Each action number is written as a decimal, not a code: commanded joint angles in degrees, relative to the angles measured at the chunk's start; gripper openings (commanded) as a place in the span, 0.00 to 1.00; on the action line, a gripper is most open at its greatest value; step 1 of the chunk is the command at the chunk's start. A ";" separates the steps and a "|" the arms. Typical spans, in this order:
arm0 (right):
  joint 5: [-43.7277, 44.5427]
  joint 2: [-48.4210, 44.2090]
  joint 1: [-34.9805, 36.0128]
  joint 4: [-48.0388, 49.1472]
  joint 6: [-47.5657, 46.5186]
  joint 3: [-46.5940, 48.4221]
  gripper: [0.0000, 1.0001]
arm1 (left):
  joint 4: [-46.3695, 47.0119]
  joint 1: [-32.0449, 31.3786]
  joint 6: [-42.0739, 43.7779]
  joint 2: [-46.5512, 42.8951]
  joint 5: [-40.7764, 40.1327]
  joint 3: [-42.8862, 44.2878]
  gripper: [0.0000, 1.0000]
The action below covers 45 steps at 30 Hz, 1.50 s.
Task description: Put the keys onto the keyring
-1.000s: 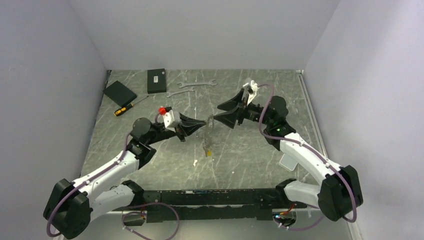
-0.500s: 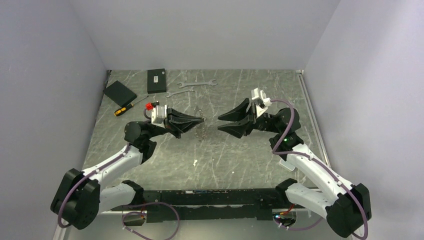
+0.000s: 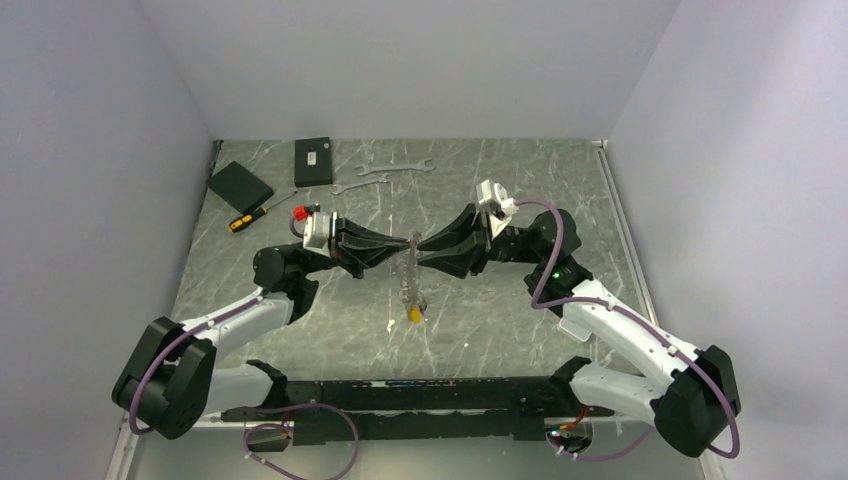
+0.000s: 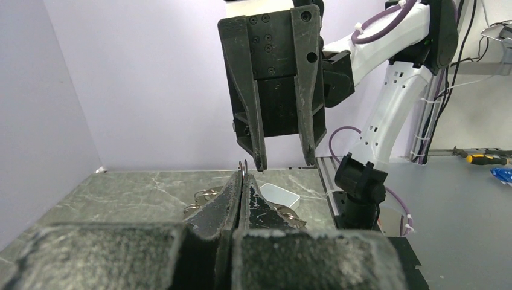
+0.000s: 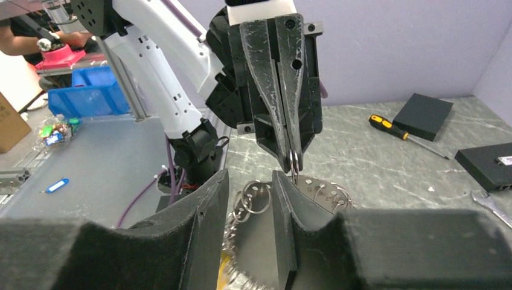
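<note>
Keyring (image 5: 293, 162) hangs straight down from my left fingers' (image 5: 275, 90) tight pinch; right fingers (image 5: 199, 217), parted, face it tip-to-tip.

Top external camera: mounted high, above and behind the arm bases (image 3: 420, 400), tilted down toward the back wall (image 3: 400, 70); distant, it covers the whole table (image 3: 520, 310). Wrist cameras: each set low behind its own fingers, level, close range, facing the other. All three views share the left gripper (image 3: 407, 241) and right gripper (image 3: 421, 246), tip to tip over mid-table.
</note>
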 commanded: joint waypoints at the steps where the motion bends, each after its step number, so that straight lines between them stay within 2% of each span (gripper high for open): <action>1: 1.32 -0.28 1.62 -1.13 -3.79 3.09 0.34 | 6.40 0.08 -1.10 -0.26 0.28 -0.05 0.00; 2: 1.32 -0.04 1.83 -1.38 -4.03 3.23 0.33 | 6.40 -0.01 -1.19 -0.26 -1.42 0.08 0.00; 7: 2.73 0.35 2.49 -2.52 -5.48 3.60 0.32 | 6.40 -0.05 -1.32 -0.39 0.50 0.26 0.00; 14: 8.96 -2.41 2.47 -5.29 -8.43 2.46 0.44 | 6.40 -0.01 -1.35 -1.05 0.91 -0.02 0.00; 25: 10.85 -3.64 2.46 -7.49 -10.23 1.75 0.45 | 6.40 -0.10 -1.57 -1.05 1.33 0.28 0.00; 36: 8.13 -0.84 2.50 -6.02 -8.89 3.38 0.36 | 6.40 -0.58 -1.88 -1.15 1.62 0.34 0.00; 42: 7.25 -0.25 2.50 -4.52 -7.88 3.47 0.28 | 6.40 -0.75 -1.94 -0.88 1.57 0.32 0.00; 45: 6.59 0.02 2.50 -4.01 -7.45 3.56 0.21 | 6.40 -0.92 -1.90 -0.68 1.64 0.38 0.00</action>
